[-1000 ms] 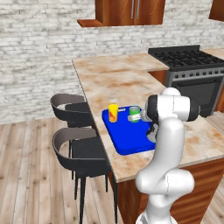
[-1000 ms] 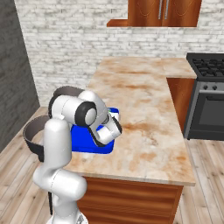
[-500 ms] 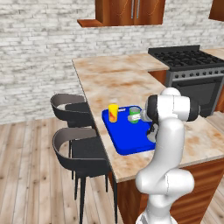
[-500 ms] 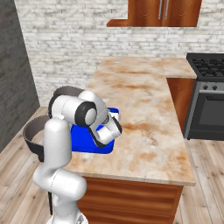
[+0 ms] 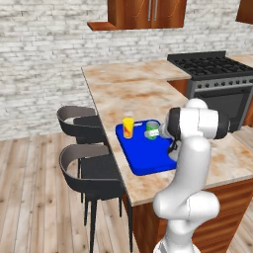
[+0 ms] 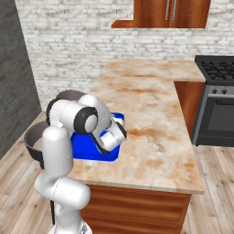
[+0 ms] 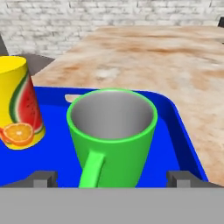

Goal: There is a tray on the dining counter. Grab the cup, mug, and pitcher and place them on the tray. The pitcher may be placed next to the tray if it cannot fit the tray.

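Observation:
On the dining counter (image 5: 133, 84) lies the blue tray (image 5: 148, 157), whose rim also shows in the hand view (image 7: 186, 131). The green mug (image 7: 113, 131) stands upright on it, handle toward the camera, and shows on the tray's far right part (image 5: 151, 130). The yellow cup (image 7: 17, 105) with a fruit picture stands just left of the mug (image 5: 128, 127), apart from it. My gripper (image 7: 112, 178) is open, its fingertips (image 7: 43, 178) wide on either side of the mug's near side and not touching it. The pitcher is out of view.
Two dark stools (image 5: 89, 158) stand along the counter's left side. A black stove (image 5: 212, 69) sits at the far right end. The counter top (image 6: 151, 114) stretches bare beyond and right of the tray (image 6: 87, 153). My white hand (image 6: 112, 136) hangs over the tray's right edge.
The jaws have spread wide off the mug, which stays standing on the tray. The arm and the cup have hardly moved.

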Robot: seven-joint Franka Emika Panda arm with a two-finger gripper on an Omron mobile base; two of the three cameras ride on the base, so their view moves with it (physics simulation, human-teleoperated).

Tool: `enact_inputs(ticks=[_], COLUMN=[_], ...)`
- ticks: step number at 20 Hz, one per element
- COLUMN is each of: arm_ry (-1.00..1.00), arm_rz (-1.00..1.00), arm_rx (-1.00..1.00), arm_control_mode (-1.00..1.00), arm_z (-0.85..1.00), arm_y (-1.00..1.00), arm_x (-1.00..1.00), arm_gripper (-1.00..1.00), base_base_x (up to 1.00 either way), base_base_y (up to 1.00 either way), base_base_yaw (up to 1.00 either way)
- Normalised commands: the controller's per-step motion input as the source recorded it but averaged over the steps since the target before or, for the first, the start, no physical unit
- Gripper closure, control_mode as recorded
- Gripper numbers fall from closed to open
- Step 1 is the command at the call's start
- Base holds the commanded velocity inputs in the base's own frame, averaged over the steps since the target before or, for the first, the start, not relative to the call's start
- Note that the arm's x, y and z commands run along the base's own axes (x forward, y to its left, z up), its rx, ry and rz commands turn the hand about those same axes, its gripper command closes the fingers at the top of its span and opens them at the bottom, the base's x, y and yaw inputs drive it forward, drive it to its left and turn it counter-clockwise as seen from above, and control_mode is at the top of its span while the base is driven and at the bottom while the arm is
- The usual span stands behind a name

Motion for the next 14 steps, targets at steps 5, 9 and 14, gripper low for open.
enact_inputs(ticks=[5,9,14], arm_ry=[0.12,0.17,0.18], arm_rz=[-0.08,-0.15,-0.18], arm_rx=[0.00,0.00,0.00], arm_control_mode=[-1.00,-1.00,-1.00], arm_z=[0.48,0.71,0.81], arm_y=[-0.04,-0.04,-0.11], arm_x=[-0.24,-0.06,-0.20], arm_gripper=[-1.00,-1.00,-1.00], base_base_x=[0.00,0.00,0.00], base_base_y=[0.00,0.00,0.00], base_base_yaw=[0.00,0.00,0.00])
